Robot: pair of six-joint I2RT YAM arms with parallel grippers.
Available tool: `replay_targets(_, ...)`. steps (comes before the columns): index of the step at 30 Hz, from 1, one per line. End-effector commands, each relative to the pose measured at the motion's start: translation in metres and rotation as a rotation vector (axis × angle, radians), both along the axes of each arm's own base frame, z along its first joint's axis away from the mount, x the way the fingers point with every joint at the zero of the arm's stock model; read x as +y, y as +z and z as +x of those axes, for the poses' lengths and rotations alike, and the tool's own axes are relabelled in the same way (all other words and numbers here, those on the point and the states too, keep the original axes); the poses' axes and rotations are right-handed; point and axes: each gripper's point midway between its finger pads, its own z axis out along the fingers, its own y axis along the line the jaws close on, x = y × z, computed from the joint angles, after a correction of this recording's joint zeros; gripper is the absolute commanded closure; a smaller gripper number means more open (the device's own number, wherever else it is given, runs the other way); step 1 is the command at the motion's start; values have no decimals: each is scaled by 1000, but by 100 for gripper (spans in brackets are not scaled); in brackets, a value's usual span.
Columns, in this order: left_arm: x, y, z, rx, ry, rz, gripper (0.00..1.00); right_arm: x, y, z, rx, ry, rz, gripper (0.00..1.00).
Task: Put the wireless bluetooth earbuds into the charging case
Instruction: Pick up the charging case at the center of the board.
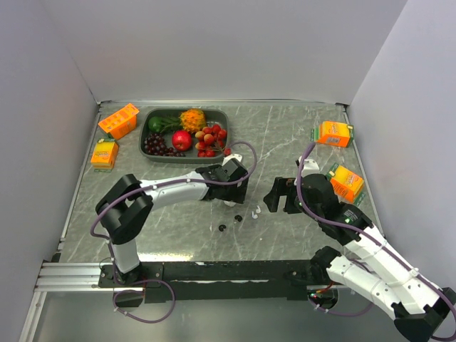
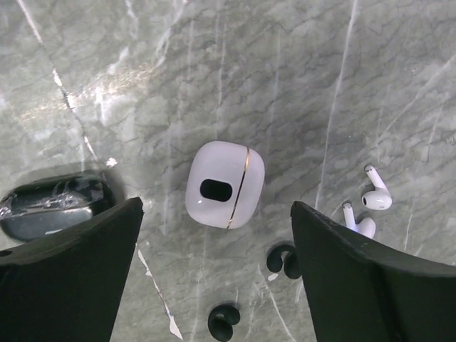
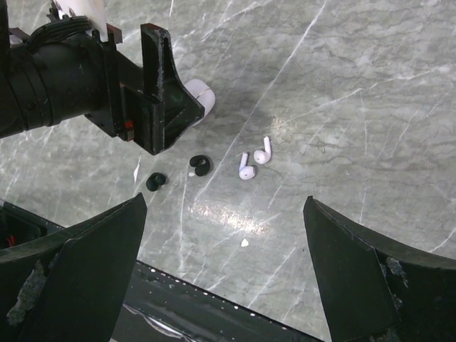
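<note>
A white charging case [image 2: 224, 184] with a dark oval window and a thin gold seam lies on the marble. My left gripper [image 2: 216, 211] hangs open just above it, with the case free between its fingers. A glossy black case [image 2: 50, 203] sits beside the left finger. Two white stemmed earbuds [image 2: 376, 196] [image 3: 255, 160] and two black earbuds [image 2: 283, 260] [image 3: 200, 165] lie loose close by. My right gripper [image 3: 224, 203] is open and holds nothing, hovering right of the earbuds [image 1: 253, 211]. From above, the left gripper [image 1: 234, 187] hides the cases.
A dark tray [image 1: 146, 146] of fruit stands at the back left. Two orange cartons [image 1: 118, 120] [image 1: 105, 153] lie near it, and two more [image 1: 333, 133] [image 1: 347, 182] at the right. A black rail [image 3: 214, 313] runs along the table's near edge.
</note>
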Motion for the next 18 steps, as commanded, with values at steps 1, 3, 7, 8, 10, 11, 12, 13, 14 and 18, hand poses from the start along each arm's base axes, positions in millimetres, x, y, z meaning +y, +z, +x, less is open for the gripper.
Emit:
replay_targets(1,-11,-4,2,10,-59,2,13,-3,20,2,-49,-15,14,1)
replay_targets(3,-12,-10,3,19,-63,20,20,-4,23,1,-52,-14,14,1)
replay_targets(7,-11,-18,3,29,-58,41,25,-6,29,-1,-61,-17,27,1)
replay_targets(8,-10,-21,4,35,-55,49,26,-6,29,-2,-61,-19,26,1)
replay_targets(10,-9,-23,6,33,-44,63,28,-7,29,-2,-63,-20,27,1)
replay_targets(11,-7,-26,5,39,-41,76,29,-8,29,-2,-62,-21,25,1)
replay_targets(12,-7,-27,6,42,-35,78,31,-8,29,-3,-62,-21,25,1)
replay_targets(13,-7,-28,6,41,-33,80,39,-9,30,-3,-62,-23,25,1)
replay_targets(14,-7,-29,6,44,-26,81,43,-9,31,-4,-66,-24,26,1)
replay_targets(18,-8,-25,6,49,12,56,78,-10,33,-4,-74,-28,33,1)
